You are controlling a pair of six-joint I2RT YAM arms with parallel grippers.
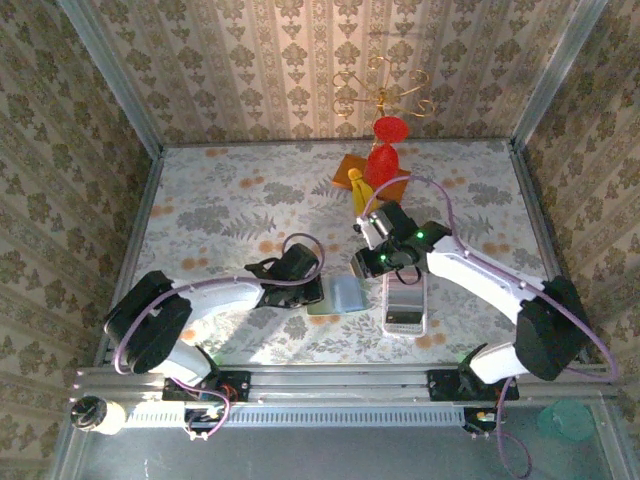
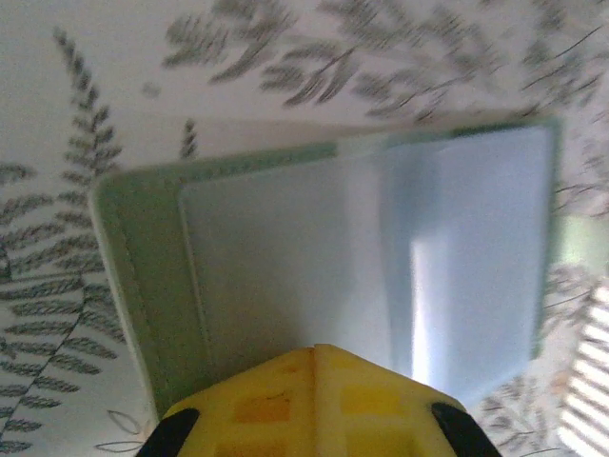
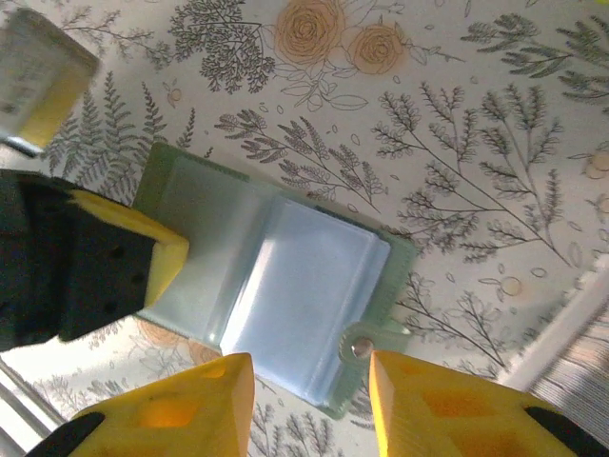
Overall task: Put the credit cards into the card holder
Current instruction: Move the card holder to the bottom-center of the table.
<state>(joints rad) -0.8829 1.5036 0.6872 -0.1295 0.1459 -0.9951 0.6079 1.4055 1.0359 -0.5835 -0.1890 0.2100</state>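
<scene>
On the left we see the left end effector [image 2: 314, 364] closed, its yellow tips resting on the left edge of the sage-green card holder [image 3: 285, 286], which lies flat on the floral counter [image 3: 457, 143] between the arms. The right end effector [image 3: 311, 381] stands partly open well above the holder's snap tab [image 3: 362, 345]. Farther right, the credit cards [image 1: 404, 312] sit in a white tray [image 1: 386, 310].

Red ornament [image 1: 387, 150] and orange square [image 1: 346, 170] far back on floral table [image 1: 230, 200]; white tray [image 1: 405, 330] nearer.
</scene>
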